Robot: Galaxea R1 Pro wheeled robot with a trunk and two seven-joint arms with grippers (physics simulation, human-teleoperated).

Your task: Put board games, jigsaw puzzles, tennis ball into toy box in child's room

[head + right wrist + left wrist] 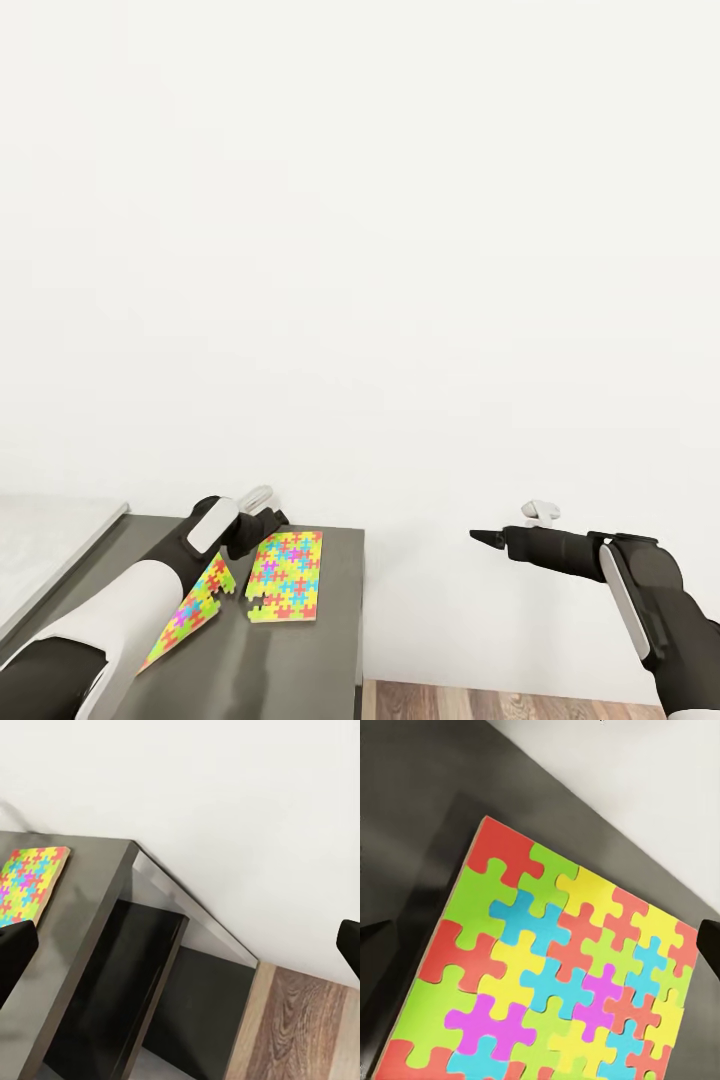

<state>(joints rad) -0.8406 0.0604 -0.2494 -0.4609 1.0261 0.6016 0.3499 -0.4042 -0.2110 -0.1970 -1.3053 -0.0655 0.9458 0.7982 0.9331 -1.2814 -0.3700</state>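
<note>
So nearest to us in the head view, our left arm reaches over the dark grey cabinet section (300, 640) and there's a jigsaw puzzle box (190, 612) lying flat, partly hidden by the forearm, turned at an angle. A bit further along, the second puzzle box (287, 574) lies flat on the cabinet top, just beside the left gripper (262, 521), which sits at its far corner (the wall side). In the left wrist view that flat box (547, 967) sits between the two dark fingertips (710, 945), spread wide at either edge, so the gripper's released, nothing clamped. Over on the other side the right gripper (487, 538) hangs out past the cabinet's end, above wood floor (300, 1020), fingers apart and holding nothing, well apart from the second puzzle box (30, 881)
</note>
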